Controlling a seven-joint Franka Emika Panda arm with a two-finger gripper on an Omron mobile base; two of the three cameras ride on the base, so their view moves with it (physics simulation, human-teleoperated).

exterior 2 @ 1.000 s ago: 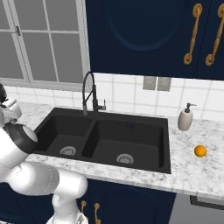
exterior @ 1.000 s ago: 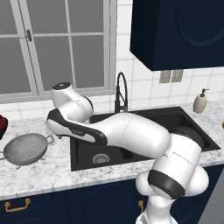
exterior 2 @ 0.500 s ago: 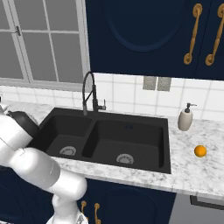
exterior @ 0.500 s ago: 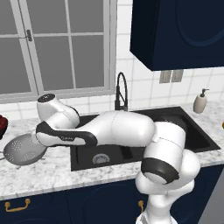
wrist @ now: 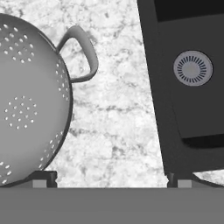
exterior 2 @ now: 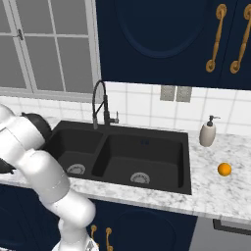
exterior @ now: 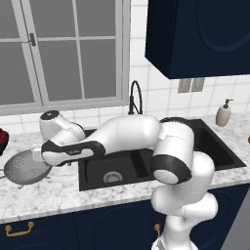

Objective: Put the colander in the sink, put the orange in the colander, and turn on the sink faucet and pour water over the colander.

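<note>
Step in hand: reaching for the colander [wrist: 30, 100], which sits on the marble counter [wrist: 118, 127] left of the sink [wrist: 188, 87]. Gripper [wrist: 111, 177]: jaws spread wide, empty, beside the colander's rim. Next move likely calls for centring over the rim or loop handle [wrist: 83, 52] before closing.

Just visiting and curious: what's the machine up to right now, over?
Gripper open, empty, hovering over the counter between colander and sink. Colander not yet in sink. Orange on far counter. Nothing in the way.

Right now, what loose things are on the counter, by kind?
Colander: 1
Orange: 1
Soap bottle: 1
Dark bowl with red fruit: 1, cut off at the frame edge
Total: 4
</note>
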